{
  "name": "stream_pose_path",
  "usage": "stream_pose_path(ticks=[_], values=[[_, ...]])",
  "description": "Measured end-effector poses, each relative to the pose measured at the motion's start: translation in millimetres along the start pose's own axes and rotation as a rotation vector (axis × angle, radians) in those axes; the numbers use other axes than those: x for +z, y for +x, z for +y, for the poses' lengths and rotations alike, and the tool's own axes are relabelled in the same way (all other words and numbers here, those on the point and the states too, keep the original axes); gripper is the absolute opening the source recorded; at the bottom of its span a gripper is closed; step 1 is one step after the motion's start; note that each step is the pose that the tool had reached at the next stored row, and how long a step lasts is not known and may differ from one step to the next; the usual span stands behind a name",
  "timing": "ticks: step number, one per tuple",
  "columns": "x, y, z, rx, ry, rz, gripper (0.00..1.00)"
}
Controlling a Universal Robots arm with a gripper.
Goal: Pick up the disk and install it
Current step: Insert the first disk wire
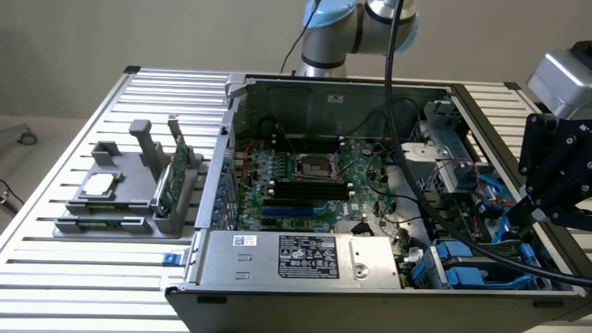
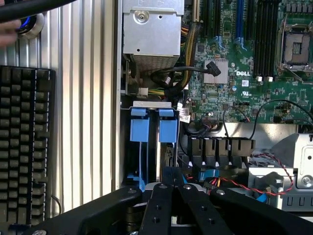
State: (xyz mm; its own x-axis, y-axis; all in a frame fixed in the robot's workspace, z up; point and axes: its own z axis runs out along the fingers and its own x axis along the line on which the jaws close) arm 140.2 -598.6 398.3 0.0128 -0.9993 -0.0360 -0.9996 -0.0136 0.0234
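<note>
The disk (image 2: pixel 167 131) stands edge-on in the drive bay at the front corner of the open computer case (image 1: pixel 315 87). Only its blue plastic rails and a thin grey edge show, and its label is hidden. In the exterior view the blue rails of the disk (image 1: pixel 459 267) sit low at that view's right. My gripper (image 2: pixel 173 177) hangs just above the bay with its black fingers pressed together, shut, with nothing visible between them. In the exterior view my gripper (image 1: pixel 529 220) hovers over the case's right wall, above the bay.
A silver power supply (image 1: pixel 296 260) fills the case's front, with the green motherboard (image 1: pixel 306 180) behind it and loose cables around the bay. A grey fixture (image 1: pixel 120 222) on the slatted table holds a small silver chip (image 1: pixel 102 184) and a green card (image 1: pixel 171 177). A black keyboard (image 2: pixel 24 147) lies beside the case.
</note>
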Motion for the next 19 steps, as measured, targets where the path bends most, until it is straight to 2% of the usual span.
stream_pose_path(ticks=[2,3,4,5,7,8,19], values=[[0.0,0.0,0.0,0.000,0.0000,0.0000,0.12],[0.0,0.0,0.0,0.000,0.0000,-0.0001,0.17],[0.0,0.0,0.0,0.000,0.0000,0.0000,0.17],[0.0,0.0,0.0,0.000,0.0000,0.0000,0.30],[0.0,0.0,0.0,0.001,0.0000,0.0000,0.30],[0.0,0.0,0.0,0.006,0.0002,-0.0002,0.36],[0.0,0.0,0.0,0.171,0.0062,-0.0040,0.36]])
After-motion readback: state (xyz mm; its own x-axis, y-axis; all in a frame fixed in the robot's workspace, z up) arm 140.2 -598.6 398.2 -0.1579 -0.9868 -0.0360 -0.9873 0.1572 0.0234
